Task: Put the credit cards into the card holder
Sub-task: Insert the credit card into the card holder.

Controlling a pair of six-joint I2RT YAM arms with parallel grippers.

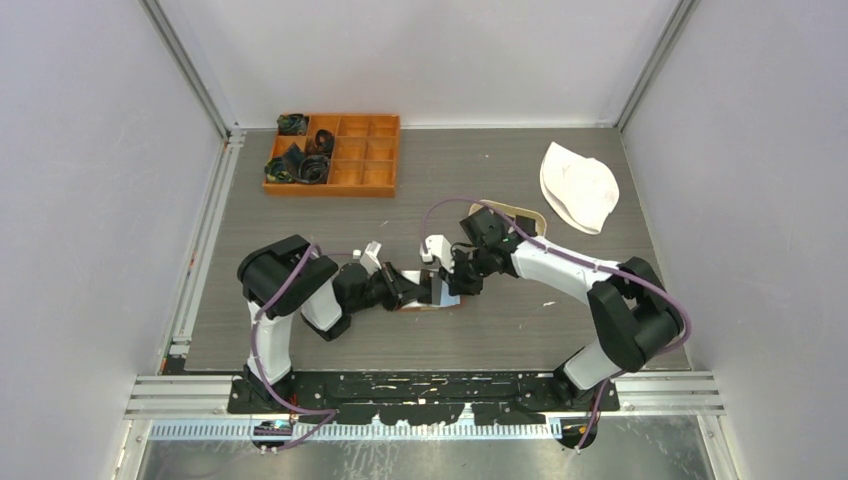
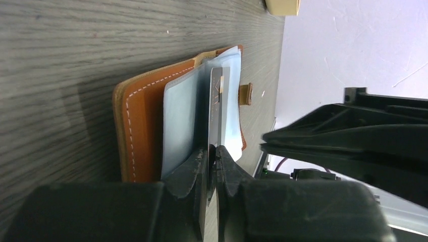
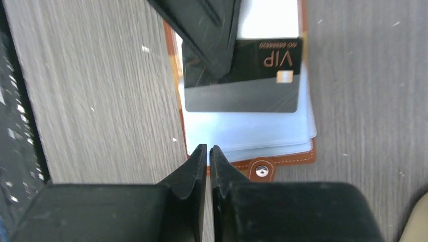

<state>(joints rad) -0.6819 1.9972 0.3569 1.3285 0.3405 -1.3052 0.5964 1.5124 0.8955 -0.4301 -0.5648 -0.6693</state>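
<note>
top: high overhead | wrists: close above table (image 1: 560,340) | both share: card holder (image 2: 146,126) (image 3: 282,160)

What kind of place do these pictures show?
Probably a robot test cell in a lab: two arms bolted at a table edge, plain white panel walls around it, and an orange compartment box set out on it.

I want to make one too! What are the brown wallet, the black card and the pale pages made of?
The brown wallet looks like smooth leather or fake leather, with light stitching. The black card is probably stiff plastic, shiny, with coppery letters. The pale pages are maybe thin soft plastic, bluish and glossy.
</note>
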